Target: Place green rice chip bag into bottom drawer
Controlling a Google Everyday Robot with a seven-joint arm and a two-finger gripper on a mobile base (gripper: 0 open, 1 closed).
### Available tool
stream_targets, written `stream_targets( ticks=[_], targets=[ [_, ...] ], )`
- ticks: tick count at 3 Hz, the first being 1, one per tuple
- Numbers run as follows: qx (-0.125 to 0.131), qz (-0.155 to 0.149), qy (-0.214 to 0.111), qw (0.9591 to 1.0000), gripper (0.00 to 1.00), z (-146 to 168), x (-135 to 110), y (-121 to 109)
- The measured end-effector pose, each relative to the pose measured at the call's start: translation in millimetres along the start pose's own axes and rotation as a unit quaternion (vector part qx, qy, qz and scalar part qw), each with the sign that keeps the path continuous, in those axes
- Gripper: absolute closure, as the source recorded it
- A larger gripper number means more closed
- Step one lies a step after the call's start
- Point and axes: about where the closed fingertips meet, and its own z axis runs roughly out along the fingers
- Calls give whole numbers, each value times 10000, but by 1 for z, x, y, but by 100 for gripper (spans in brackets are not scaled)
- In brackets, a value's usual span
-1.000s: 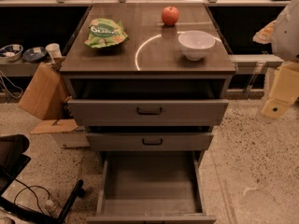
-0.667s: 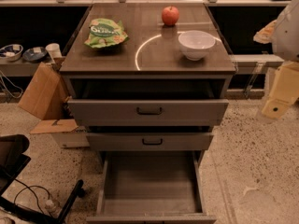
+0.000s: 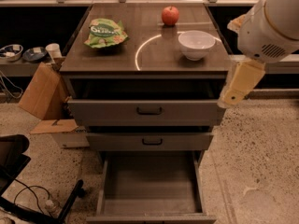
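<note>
The green rice chip bag (image 3: pixel 105 31) lies flat on the back left of the cabinet top. The bottom drawer (image 3: pixel 149 183) is pulled out at floor level, and its flat grey floor is bare. My gripper (image 3: pixel 233 93) hangs at the right side of the cabinet, beside the top drawer's right end, below the white arm housing (image 3: pixel 273 22). It is well to the right of the bag and to the right of the bottom drawer. It holds nothing that I can see.
A red apple (image 3: pixel 170 15) and a white bowl (image 3: pixel 196 43) sit on the cabinet top, right of the bag. The two upper drawers (image 3: pixel 149 110) are slightly pulled out. A cardboard box (image 3: pixel 39 90) leans at the left, with a black chair base (image 3: pixel 28 195) and cables at lower left.
The arm and gripper have moved left, from the right edge of the view up to the cabinet's right side. The bag, apple, bowl and drawers have not moved.
</note>
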Motion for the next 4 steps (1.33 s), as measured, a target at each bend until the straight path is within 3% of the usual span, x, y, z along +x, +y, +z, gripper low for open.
stream_targets(
  ticks=[1,2,3,4],
  targets=[
    [493,-54,-42,9988,0,15,-18,-9],
    [1102,-215,6,9937,0,31,-44,-29],
    [1110,-241,-15,9935,0,33,-47,-30],
    [1245,-676,-346,9893,0,60,-89,-50]
  ],
)
